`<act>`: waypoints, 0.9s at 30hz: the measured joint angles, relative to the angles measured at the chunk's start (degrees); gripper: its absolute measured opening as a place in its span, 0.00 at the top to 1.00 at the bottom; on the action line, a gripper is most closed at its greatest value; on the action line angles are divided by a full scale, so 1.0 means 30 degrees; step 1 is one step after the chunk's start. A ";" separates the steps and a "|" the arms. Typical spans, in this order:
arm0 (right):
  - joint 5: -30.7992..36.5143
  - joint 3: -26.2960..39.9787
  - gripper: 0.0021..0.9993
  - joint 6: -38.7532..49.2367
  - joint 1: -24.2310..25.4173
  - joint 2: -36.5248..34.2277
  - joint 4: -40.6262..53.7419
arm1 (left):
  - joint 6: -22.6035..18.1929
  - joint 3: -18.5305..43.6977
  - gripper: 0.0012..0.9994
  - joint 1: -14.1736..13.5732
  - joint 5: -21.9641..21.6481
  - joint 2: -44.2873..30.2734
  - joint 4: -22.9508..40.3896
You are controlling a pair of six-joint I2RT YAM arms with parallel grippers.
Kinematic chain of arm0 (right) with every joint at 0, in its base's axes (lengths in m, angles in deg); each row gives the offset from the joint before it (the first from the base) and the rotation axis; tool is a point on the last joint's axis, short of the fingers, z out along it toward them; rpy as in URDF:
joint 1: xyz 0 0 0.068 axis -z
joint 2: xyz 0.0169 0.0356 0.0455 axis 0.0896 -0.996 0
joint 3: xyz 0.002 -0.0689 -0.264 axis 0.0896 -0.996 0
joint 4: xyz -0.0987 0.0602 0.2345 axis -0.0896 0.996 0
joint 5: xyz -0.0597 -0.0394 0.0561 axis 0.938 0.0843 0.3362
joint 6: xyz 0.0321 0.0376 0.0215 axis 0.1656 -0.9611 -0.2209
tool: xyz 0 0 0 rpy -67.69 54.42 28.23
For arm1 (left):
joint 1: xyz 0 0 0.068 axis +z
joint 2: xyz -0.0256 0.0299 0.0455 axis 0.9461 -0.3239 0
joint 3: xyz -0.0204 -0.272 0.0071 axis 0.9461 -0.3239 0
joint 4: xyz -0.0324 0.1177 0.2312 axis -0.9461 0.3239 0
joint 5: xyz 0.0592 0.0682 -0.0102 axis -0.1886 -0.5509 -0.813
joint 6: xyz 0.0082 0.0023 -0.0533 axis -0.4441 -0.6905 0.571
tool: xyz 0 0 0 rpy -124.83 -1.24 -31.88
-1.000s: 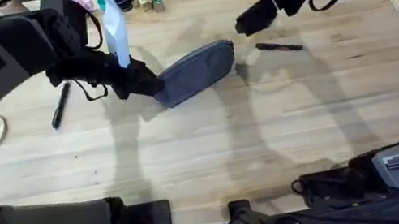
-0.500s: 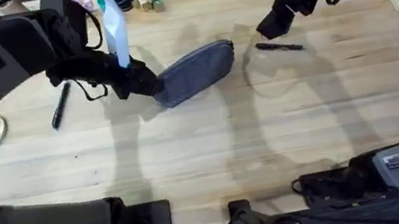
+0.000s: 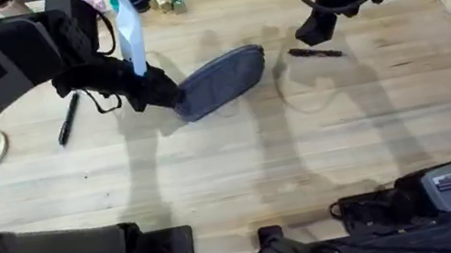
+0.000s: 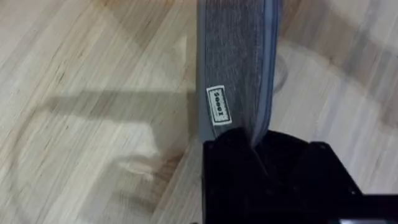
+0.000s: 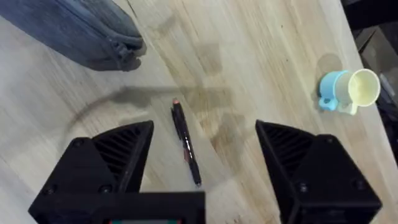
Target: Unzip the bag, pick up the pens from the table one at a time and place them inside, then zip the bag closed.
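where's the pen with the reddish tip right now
In the overhead view the pen lies on the table, right of the pouch, just below the right claw.

A small white sewn label (image 4: 215, 104) sits on the grey-blue fabric pencil pouch (image 4: 236, 62), just beyond my left gripper (image 4: 258, 149); its dark lettering is too small to read.

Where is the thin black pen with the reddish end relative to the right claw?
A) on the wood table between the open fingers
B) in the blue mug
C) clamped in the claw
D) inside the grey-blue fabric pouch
A: in the right wrist view the thin black pen with the reddish end lies flat on the light-wood table, between the right claw's spread fingers, untouched.
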 joint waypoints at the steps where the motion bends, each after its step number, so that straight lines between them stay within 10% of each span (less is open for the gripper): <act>1: 0.0032 0.0000 0.00 0.0115 0.0000 -0.0001 -0.0015 | 0.0000 0.0000 0.96 0.0000 -0.0001 0.0000 -0.0036; 9: -0.2459 0.0000 0.00 0.5281 0.0284 0.0000 0.0916 | 0.0000 0.0000 0.96 0.0000 -0.0001 0.0000 -0.0066; 18: -1.2923 0.0000 0.00 1.1253 0.5073 -0.0285 0.3893 | 0.0000 0.0000 0.96 0.0000 -0.0001 0.0000 -0.0073; 27: -1.5092 0.0000 0.00 1.1841 0.5085 -0.1064 0.4342 | 0.0000 0.0000 0.96 0.0000 -0.0001 0.0000 -0.0066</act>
